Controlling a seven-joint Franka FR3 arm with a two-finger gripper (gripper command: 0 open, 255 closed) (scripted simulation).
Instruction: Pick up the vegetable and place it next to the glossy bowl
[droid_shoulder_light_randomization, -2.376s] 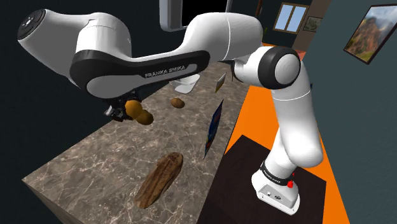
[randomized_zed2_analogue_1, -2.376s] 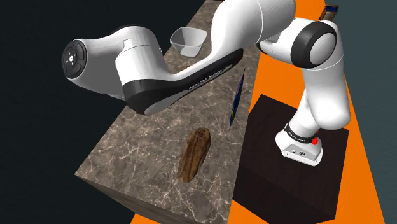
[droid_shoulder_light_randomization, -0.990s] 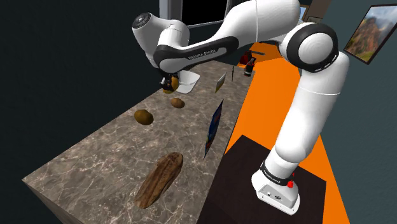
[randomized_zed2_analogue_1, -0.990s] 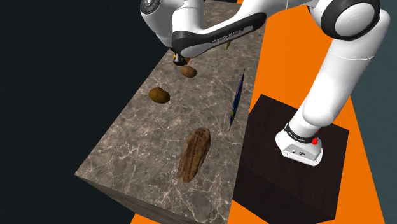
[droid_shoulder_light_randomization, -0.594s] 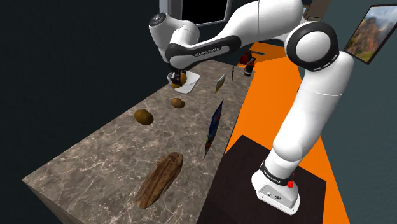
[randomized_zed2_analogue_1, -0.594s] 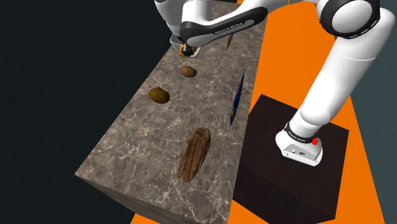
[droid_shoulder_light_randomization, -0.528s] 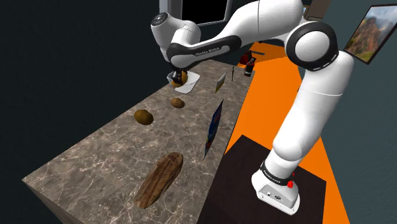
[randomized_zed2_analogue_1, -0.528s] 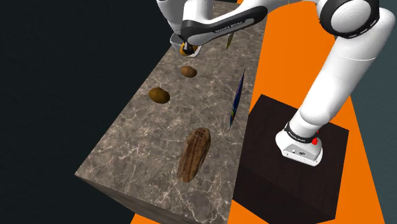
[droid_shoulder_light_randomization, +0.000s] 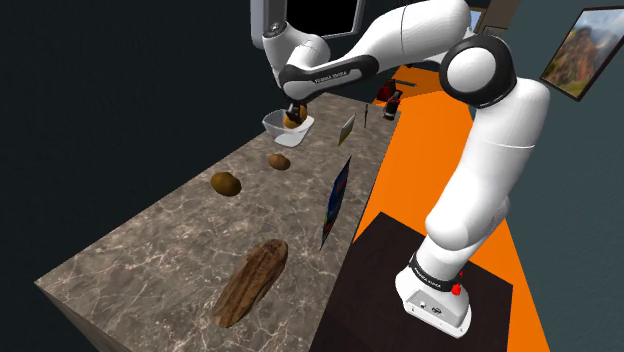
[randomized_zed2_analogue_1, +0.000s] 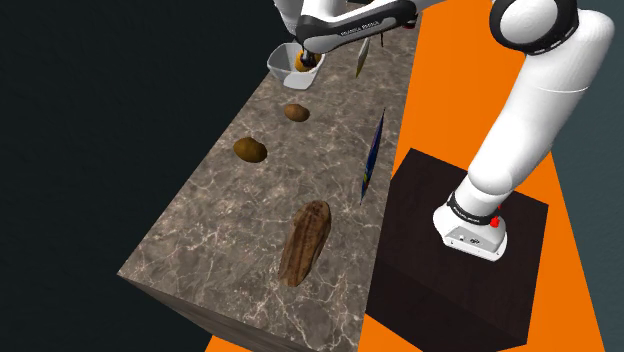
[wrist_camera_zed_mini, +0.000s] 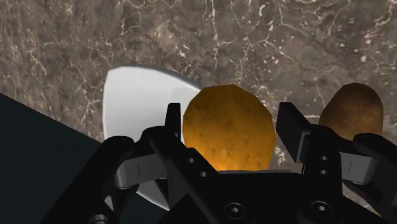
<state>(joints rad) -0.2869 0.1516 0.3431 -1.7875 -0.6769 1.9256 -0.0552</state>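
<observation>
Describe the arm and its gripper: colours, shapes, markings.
The arm has rounded, glossy white links with dark joints. A dark band on the forearm carries white FRANKA EMIKA lettering, and a red button sits on its white base. The gripper is all black, with two blocky fingers and visible screw holes.

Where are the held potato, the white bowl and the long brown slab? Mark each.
potato (wrist_camera_zed_mini: 229, 127), wrist view, middle of its front.
bowl (wrist_camera_zed_mini: 137, 102), wrist view, bare inside wall.
brown slab (droid_shoulder_light_randomization: 251, 281), shoulder view, its middle.
</observation>
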